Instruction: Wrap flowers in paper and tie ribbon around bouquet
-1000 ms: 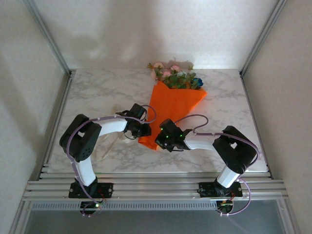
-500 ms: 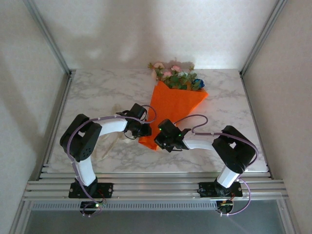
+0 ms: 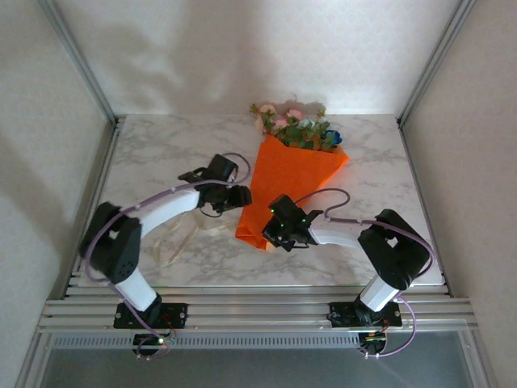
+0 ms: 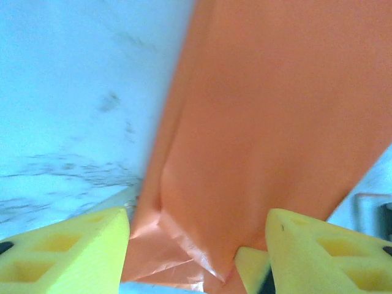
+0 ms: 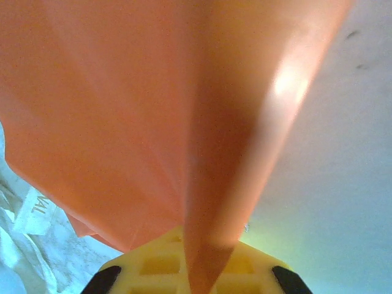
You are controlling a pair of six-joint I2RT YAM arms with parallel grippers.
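Near tip of paper [image 3: 291, 174] clenched in right fingers [image 5: 153, 263]; left fingers [image 4: 73, 251] released around it. Hold pinch firm for ribbon [image 3: 187, 237].

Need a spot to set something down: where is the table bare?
Free: table far left, between the left rail and the bouquet; far-right strip, bouquet to right rail. Crowded: near centre, where left end effector and right end effector meet at the bouquet's tip; ribbon lies by the left arm.

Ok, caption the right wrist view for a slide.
Right gripper pinching the orange paper at its narrow end, marble table beside.
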